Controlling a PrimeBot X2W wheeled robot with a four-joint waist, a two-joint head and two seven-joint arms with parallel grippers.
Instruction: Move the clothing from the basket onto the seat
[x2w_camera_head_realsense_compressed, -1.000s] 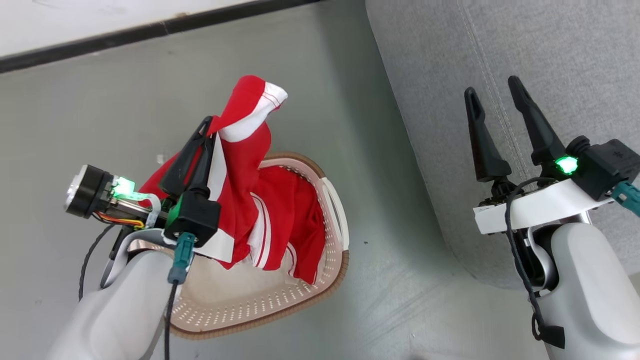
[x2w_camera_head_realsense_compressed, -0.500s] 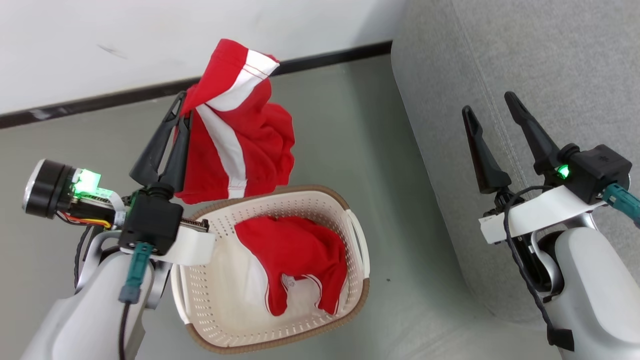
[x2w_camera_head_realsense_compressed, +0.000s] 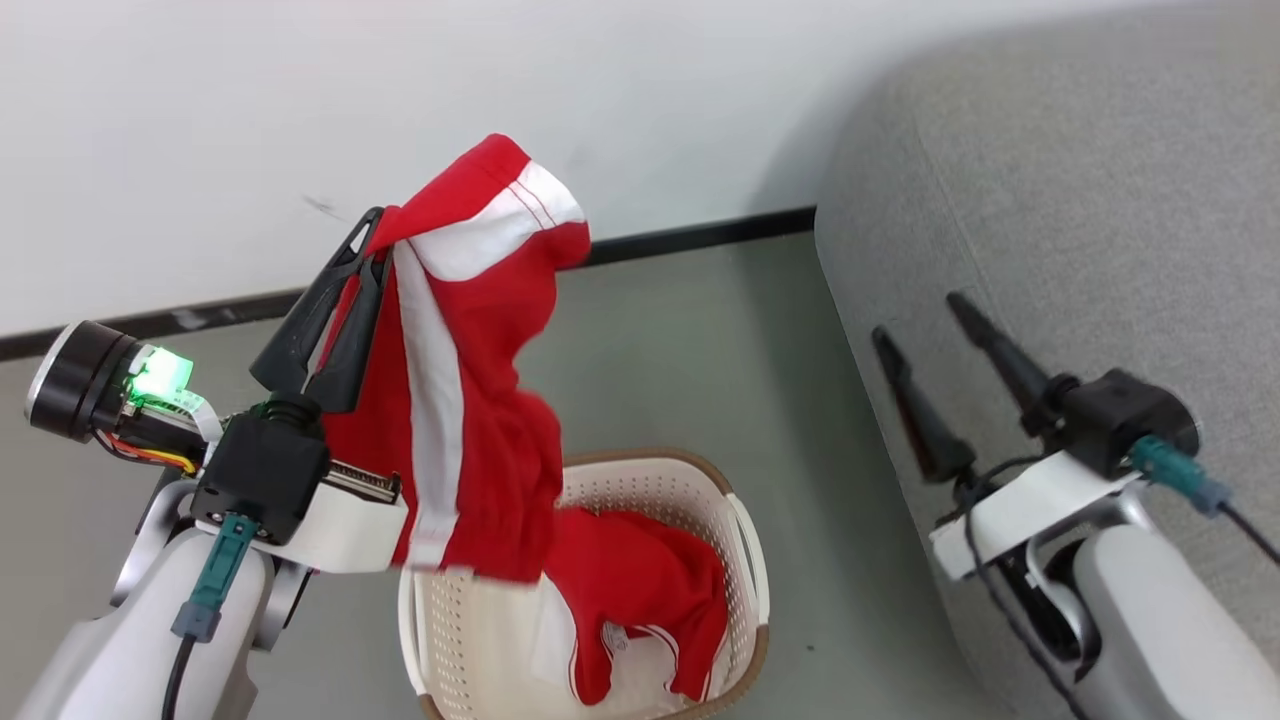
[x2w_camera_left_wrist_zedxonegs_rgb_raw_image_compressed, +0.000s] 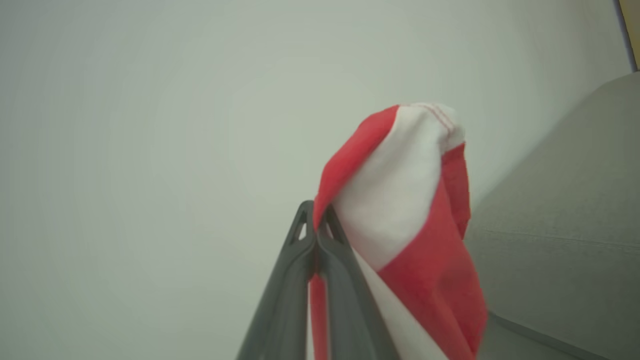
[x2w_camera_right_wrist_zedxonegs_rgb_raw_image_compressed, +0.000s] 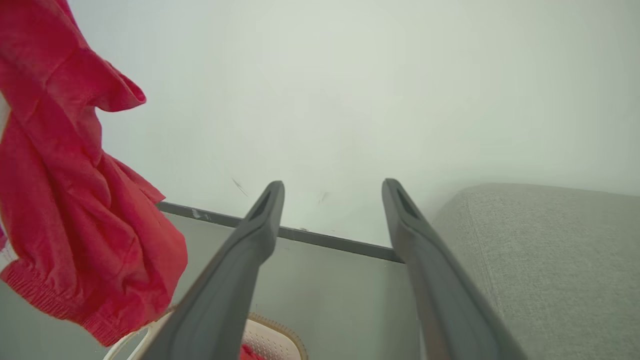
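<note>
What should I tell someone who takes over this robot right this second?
Left gripper: shut on a red and white garment, held up above the basket.
Right gripper: open and empty, in front of the seat.
Basket: on the floor beside the seat, with a second red garment inside.
Done: one garment picked up; no clothing on the visible part of the seat.
Left: carry the held garment to the seat and release it, then fetch the second one.
</note>
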